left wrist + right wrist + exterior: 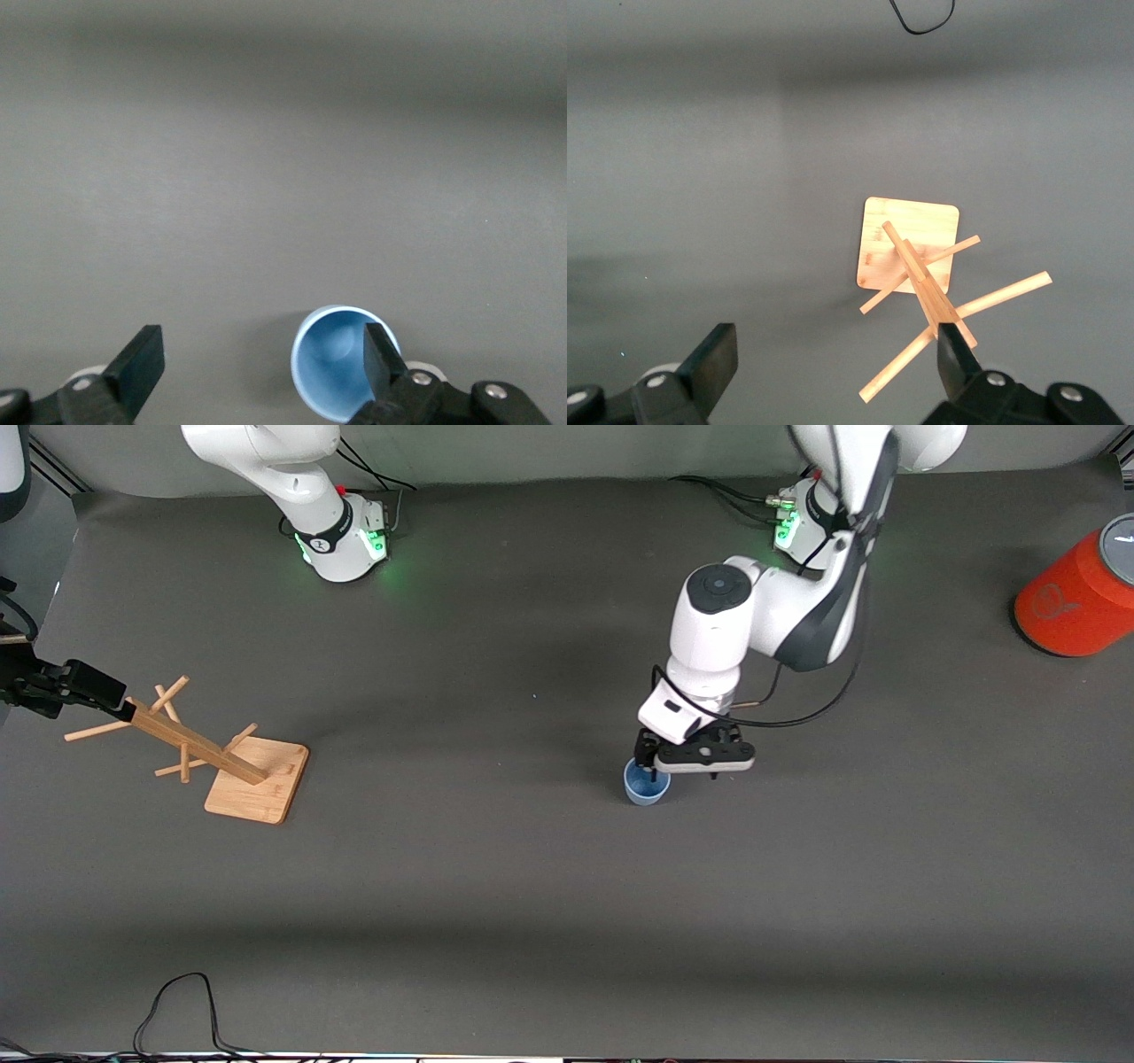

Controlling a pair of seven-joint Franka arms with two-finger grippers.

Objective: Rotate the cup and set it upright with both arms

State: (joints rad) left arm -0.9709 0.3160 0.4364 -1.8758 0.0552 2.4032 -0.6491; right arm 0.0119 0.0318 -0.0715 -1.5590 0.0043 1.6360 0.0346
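Dark grey matte table point(532, 921), black cable point(177, 1010) trailing at the near edge. Mid-table, upright light-blue cup point(646, 783), mouth up; left gripper point(687, 766) spread wide, one finger well above the rim, nothing grasped. Toward the right arm's end, wooden rack point(239, 766), right gripper point(833, 363) above, released. Farthest, orange-red cylinder point(1076, 598).

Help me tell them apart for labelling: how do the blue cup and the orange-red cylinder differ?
The cup is small and light blue; the cylinder is much larger and orange-red. The cup's mouth is open, while the cylinder has a grey top. The left gripper is above the cup; the cylinder stands alone at the table's edge. Both are round.
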